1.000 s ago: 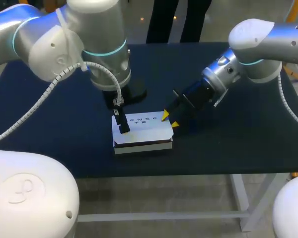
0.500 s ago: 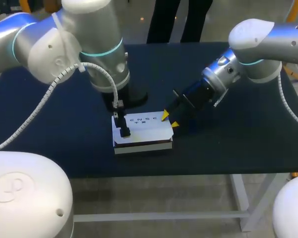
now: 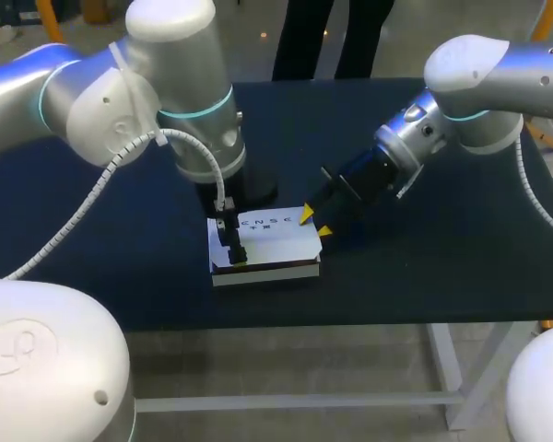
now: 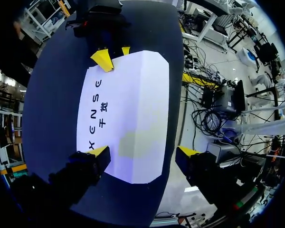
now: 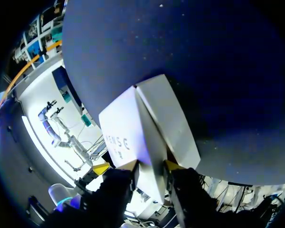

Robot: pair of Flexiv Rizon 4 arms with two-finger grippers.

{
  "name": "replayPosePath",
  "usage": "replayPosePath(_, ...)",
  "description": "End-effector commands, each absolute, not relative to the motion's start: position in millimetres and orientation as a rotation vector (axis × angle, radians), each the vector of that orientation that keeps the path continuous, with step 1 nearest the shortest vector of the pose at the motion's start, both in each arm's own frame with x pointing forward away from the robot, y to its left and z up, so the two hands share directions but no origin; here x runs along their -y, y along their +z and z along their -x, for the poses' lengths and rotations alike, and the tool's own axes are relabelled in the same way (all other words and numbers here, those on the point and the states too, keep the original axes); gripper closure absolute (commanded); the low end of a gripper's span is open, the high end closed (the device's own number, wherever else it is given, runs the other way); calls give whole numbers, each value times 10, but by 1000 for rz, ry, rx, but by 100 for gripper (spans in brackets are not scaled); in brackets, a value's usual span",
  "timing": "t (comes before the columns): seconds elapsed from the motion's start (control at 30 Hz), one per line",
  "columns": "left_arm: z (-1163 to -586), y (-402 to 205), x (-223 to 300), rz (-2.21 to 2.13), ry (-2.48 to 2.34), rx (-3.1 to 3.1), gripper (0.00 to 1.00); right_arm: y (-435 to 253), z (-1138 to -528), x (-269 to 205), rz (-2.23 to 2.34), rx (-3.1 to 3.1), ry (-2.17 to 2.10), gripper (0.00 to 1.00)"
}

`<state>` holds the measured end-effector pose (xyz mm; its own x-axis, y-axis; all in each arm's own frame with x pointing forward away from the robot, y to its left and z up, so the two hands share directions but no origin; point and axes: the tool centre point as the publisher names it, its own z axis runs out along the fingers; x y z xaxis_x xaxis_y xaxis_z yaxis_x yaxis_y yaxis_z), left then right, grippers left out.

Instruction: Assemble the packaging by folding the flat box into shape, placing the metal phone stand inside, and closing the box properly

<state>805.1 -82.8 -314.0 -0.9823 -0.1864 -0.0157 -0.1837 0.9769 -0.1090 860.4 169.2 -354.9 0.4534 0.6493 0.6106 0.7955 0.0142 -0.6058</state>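
One white box (image 3: 275, 241) lies near the middle of the worktop (image 3: 424, 267), its long axis running left to right. Two grippers are at it: the left gripper (image 4: 142, 153) is spread over its left end, and the right gripper (image 3: 315, 222) pinches its right end.

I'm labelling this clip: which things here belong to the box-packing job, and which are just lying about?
Job: white cardboard box; left claw, open over it; right claw, shut on its end.
Just there: dark blue table. The metal phone stand is not in view.
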Motion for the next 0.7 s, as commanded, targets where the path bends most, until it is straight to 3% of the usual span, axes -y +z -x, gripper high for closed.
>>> replayPosePath(0.03,-8083,-3190,844,297,-172,-3093,7,-3562,-8602,-1697,1696,1257,-181,64)
replayPosePath(0.7,-8229,-3264,802,350,-150,-3090,19,-3562,-8602,-1697,1696,1257,-181,64)
